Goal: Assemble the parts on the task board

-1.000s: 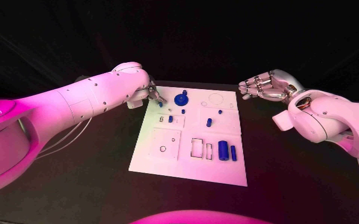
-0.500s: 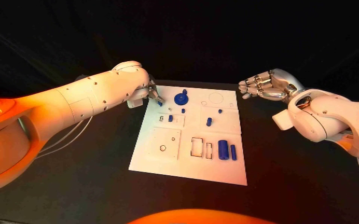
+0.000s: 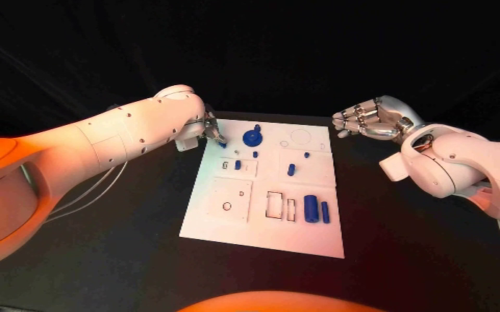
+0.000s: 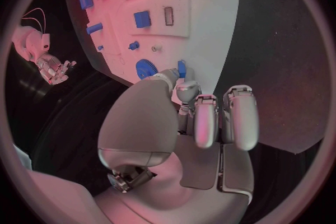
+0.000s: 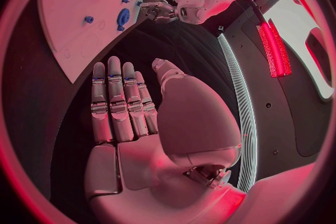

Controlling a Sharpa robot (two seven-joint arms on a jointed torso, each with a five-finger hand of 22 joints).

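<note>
Left hand (image 4: 189, 117) pinches a small blue peg (image 4: 181, 69) beside the blue gear (image 4: 145, 68); a shallow fingertip pinch could let it slip. Right hand (image 3: 367, 121) hovers, fingers apart.

In the head view the left hand (image 3: 212, 130) is mostly hidden behind its own white arm (image 3: 125, 135). It pinches a small blue part (image 4: 181, 68), but the fingers (image 4: 185, 89) cover the lower end of the part. The task board (image 3: 264, 204) is cut off by the circle's rim in both wrist views. The outlines on the board are clear to see in the head view.
</note>
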